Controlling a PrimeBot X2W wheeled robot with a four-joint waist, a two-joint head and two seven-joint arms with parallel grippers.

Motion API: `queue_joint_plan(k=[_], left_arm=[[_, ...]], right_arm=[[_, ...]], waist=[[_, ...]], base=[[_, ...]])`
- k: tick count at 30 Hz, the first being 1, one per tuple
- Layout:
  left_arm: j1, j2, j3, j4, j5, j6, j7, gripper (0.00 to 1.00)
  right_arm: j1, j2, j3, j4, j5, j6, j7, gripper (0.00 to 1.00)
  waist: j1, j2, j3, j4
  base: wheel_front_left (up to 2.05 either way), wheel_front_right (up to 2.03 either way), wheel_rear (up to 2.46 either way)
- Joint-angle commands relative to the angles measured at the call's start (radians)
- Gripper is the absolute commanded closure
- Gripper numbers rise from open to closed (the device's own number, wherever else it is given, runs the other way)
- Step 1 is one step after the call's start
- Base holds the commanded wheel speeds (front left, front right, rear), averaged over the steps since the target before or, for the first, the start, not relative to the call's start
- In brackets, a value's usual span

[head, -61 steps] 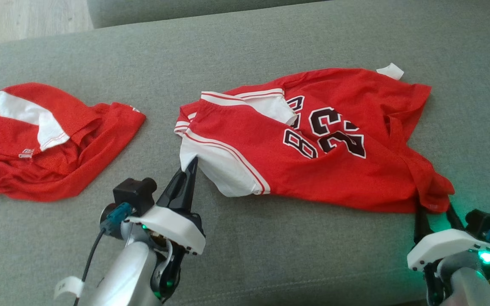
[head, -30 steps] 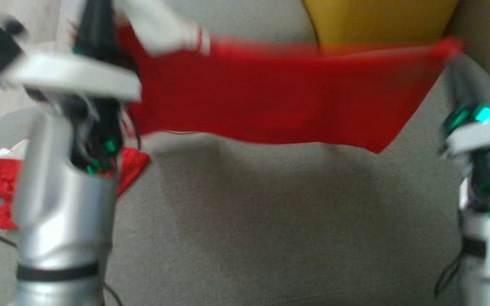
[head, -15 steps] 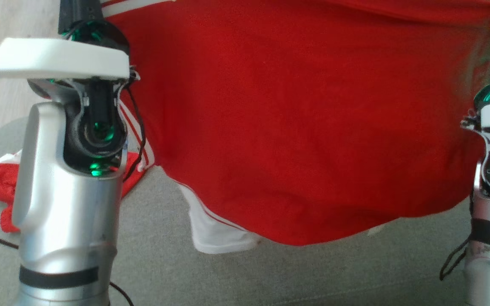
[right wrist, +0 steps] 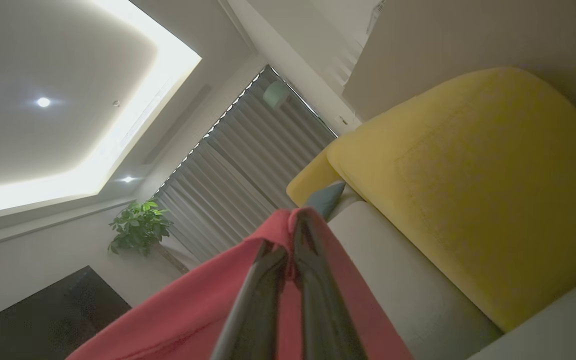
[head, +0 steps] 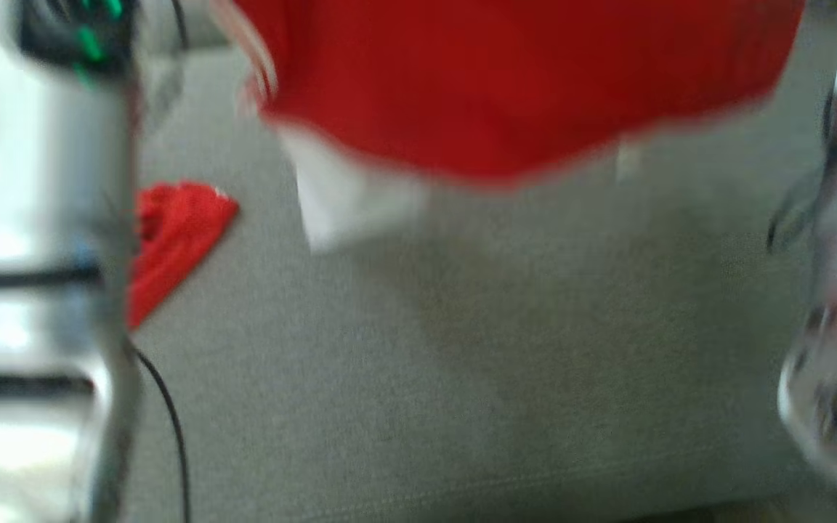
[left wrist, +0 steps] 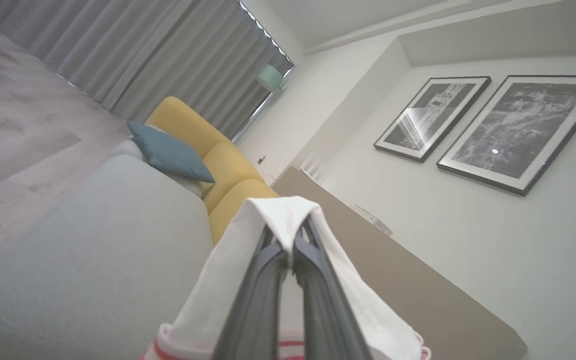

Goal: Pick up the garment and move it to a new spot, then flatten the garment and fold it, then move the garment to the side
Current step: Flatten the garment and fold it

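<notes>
Left gripper (left wrist: 290, 239) — fingers pinched together on a white-trimmed corner of the garment (head: 506, 80). The cloth drapes over both fingertips and falls away below them.

Right gripper (right wrist: 290, 232) — likewise clamped, on a red corner.

Both grippers point roughly level, out across the room, so the garment hangs beneath the 2 grips as 1 sheet. Its lower hem appears clear above the grey seat (head: 462, 378).

Judgement: 2 corner holds, set well apart, let gravity pull creases out ahead of laying it flat.

Head view is motion-blurred, so hem detail is uncertain.

Another red garment (head: 175, 232) lies on the seat, below the left gripper and just beside the left forearm (head: 33, 218). It is best kept out of the laydown spot.
</notes>
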Motion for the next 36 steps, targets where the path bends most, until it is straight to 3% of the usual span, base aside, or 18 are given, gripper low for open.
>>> queue_joint_plan(k=[1, 5, 8, 12, 16, 24, 31, 36], left_arm=[[-0.104, 0.061, 0.029, 0.003, 0.024, -0.015, -0.019, 1.00], [-0.331, 0.068, 0.044, 0.139, 0.042, -0.068, -0.106, 1.00], [-0.438, 0.060, 0.050, 0.226, 0.047, -0.118, -0.181, 1.00], [-0.490, 0.044, 0.042, 0.319, 0.059, -0.186, -0.229, 1.00], [-0.435, 0.029, 0.001, 0.395, 0.090, -0.257, -0.244, 1.00], [-0.177, 0.023, -0.095, 0.491, 0.156, -0.337, -0.252, 1.00], [0.039, 0.064, -0.184, 0.519, 0.167, -0.356, -0.235, 1.00], [0.193, 0.109, -0.286, 0.437, 0.114, -0.357, -0.148, 1.00]], right_arm=[[-0.110, -0.001, 0.012, 0.011, -0.027, 0.007, -0.035, 1.00], [-0.375, -0.001, 0.003, 0.153, -0.103, 0.007, -0.181, 1.00], [-0.484, -0.001, 0.010, 0.213, -0.109, 0.007, -0.287, 1.00], [-0.512, -0.001, 0.049, 0.251, -0.079, 0.007, -0.371, 1.00], [-0.431, -0.020, 0.091, 0.307, -0.037, 0.007, -0.389, 1.00], [-0.204, -0.062, 0.151, 0.497, 0.017, 0.007, -0.274, 1.00], [-0.060, -0.121, 0.219, 0.567, 0.009, 0.007, -0.166, 1.00], [0.035, -0.192, 0.264, 0.598, -0.008, 0.007, -0.097, 1.00]], waist=[[0.0000, -0.0001, 0.146, 0.019], [0.0000, -0.0001, 0.244, 0.041], [0.0000, -0.0001, 0.276, 0.057], [0.0000, -0.0001, 0.305, 0.069], [0.0000, -0.0001, 0.319, 0.082], [0.0000, -0.0001, 0.283, 0.108], [0.0000, -0.0001, 0.203, 0.122], [0.0000, -0.0001, 0.128, 0.135]], base=[[0.00, 0.00, 0.00], [0.00, 0.00, 0.00], [0.00, 0.00, 0.00], [0.00, 0.00, 0.00], [0.00, 0.00, 0.00], [0.00, 0.00, 0.00], [0.00, 0.00, 0.00], [0.00, 0.00, 0.00]])
